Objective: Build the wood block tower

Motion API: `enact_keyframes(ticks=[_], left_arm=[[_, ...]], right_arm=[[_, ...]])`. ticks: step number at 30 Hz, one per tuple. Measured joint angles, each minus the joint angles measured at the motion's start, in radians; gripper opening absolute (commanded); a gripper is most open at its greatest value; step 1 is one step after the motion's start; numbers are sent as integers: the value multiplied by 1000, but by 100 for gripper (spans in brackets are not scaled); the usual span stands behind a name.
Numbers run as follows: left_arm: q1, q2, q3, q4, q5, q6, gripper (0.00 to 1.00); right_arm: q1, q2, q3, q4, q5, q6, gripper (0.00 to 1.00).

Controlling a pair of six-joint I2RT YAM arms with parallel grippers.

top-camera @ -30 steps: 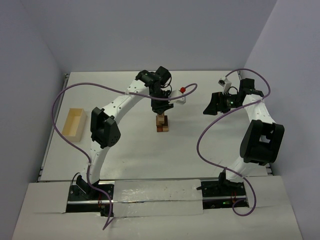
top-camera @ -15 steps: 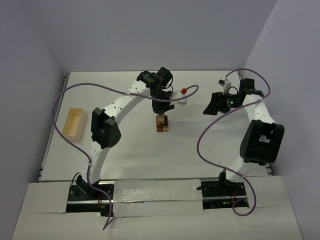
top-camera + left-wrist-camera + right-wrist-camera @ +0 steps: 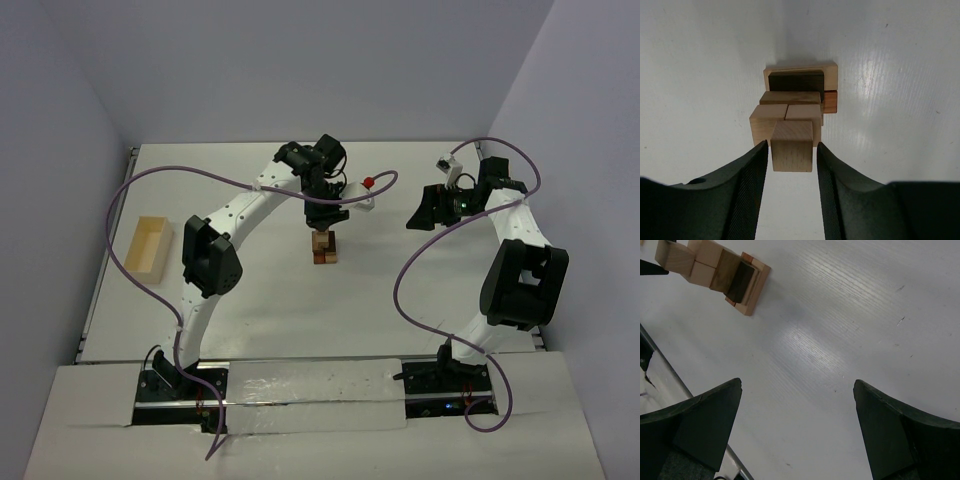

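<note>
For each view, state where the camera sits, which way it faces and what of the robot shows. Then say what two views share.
Top external: above and behind the robot, looking down on the table; left arm and right arm show, left gripper over the tower.
Left wrist: on the left arm, looking down along its fingers, which flank the top tan block.
Right wrist: on the right arm, facing the table through the open right gripper, tower at upper left.
Shared: both wrist views show the tower.

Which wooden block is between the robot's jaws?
The light tan block at the very top of the tower, alone between the left gripper's jaws. The other blocks all sit lower, outside the jaws.
</note>
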Motion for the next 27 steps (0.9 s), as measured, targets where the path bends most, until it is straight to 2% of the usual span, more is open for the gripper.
enact_keyframes(ticks=[7,10,12,18,23,27], left_arm=[[0,0,0,5,-4,8,73],[0,0,0,8,-7,9,96],[0,-1,0,11,-8,8,99],[0,-62,-43,47,-12,-3,99],[20,-323,-260,180,-23,-86,99],[118,-555,-425,346,9,-217,99]], right_arm=[[0,2,0,-4,-1,0,100],[0,3,0,-5,-1,0,100],[0,3,0,-5,-2,0,100],[5,3,0,-5,-2,1,100],[32,3,2,-2,10,11,100],[82,3,18,-2,36,29,100]])
